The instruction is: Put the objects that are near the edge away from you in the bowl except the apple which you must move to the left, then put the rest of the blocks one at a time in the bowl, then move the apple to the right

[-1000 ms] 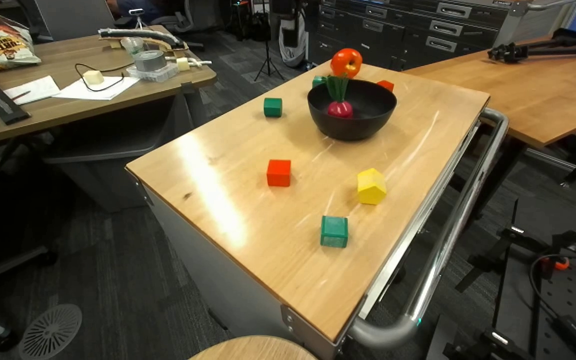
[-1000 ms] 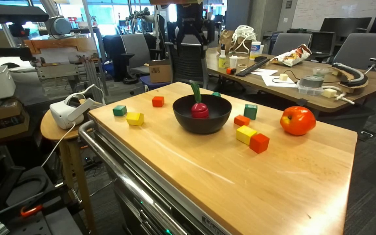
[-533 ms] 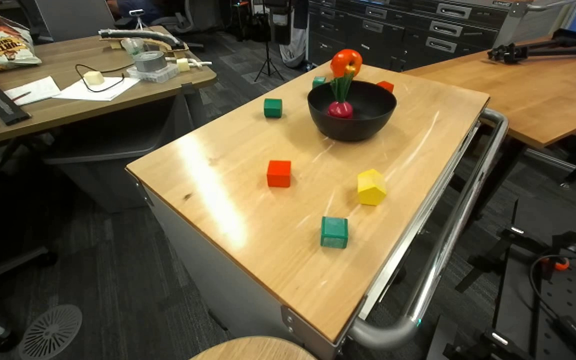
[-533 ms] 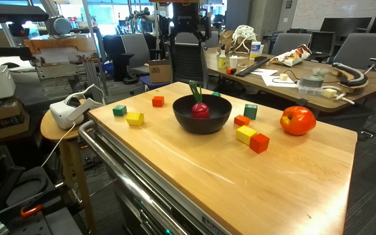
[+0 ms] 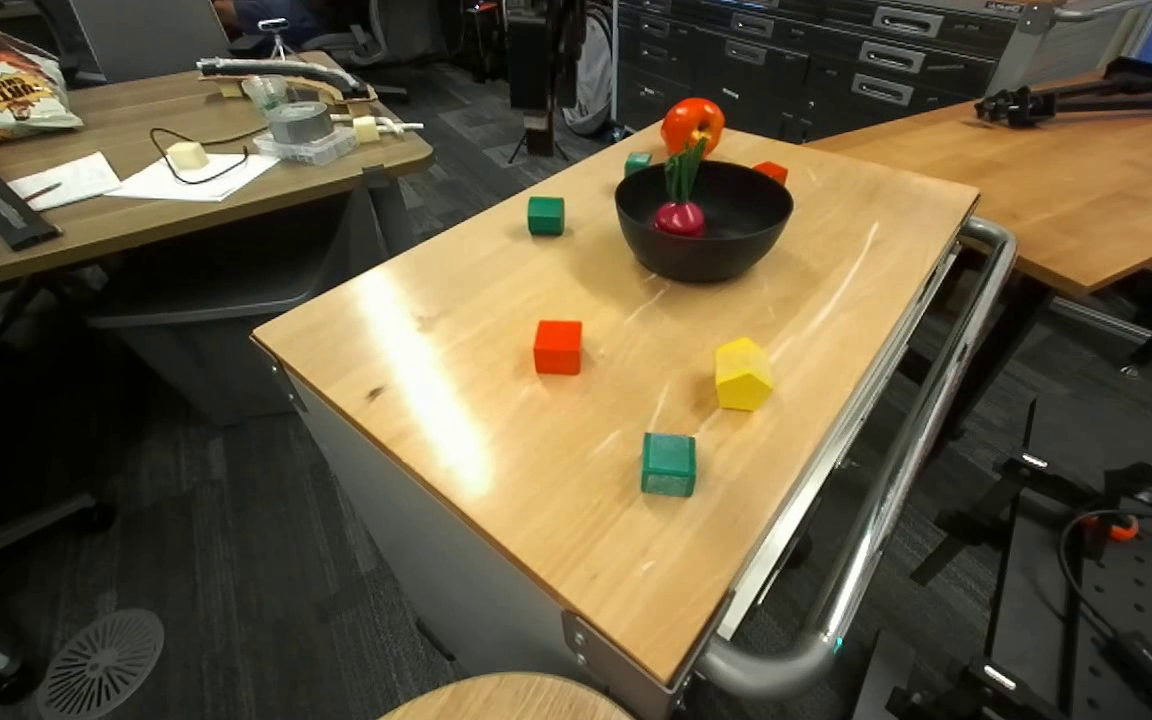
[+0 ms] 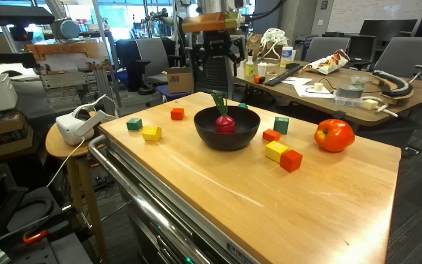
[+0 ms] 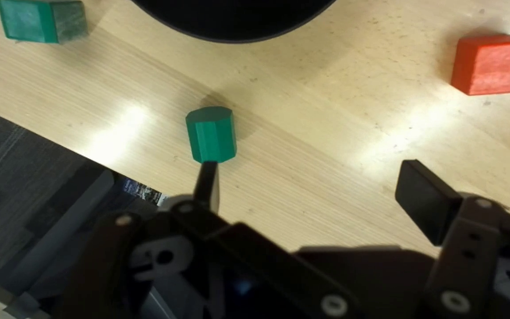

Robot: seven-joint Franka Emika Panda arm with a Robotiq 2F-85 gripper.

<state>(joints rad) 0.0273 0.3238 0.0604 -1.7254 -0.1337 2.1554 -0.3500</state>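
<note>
The black bowl [image 6: 227,143] stands on the cart top with the dark red toy [image 6: 225,124] in it, its green stalk [image 6: 219,104] rising above the rim. To the right sits the apple [image 6: 334,135]. Three blocks are left of the bowl: green [image 6: 134,124], yellow [image 6: 151,133] and red-orange [image 6: 177,114]. A green cube [image 6: 281,125] is right of it; another green block [image 7: 212,134] lies behind. My gripper [image 7: 312,190] hangs above the table, open and holding nothing. In the wrist view one fingertip [image 7: 206,181] overlaps that green block's lower edge; contact cannot be told.
More blocks lie right of the bowl: orange [image 6: 271,135], yellow [image 6: 276,151] and red-orange [image 6: 291,160]. A metal handle bar [image 6: 152,209] runs along one cart side. A cluttered desk [image 5: 166,180] stands beyond the cart.
My gripper has come lower into an exterior view, its orange mount now showing. The toy's stalk has shifted slightly in the bowl. The blocks and apple have stayed in place.
</note>
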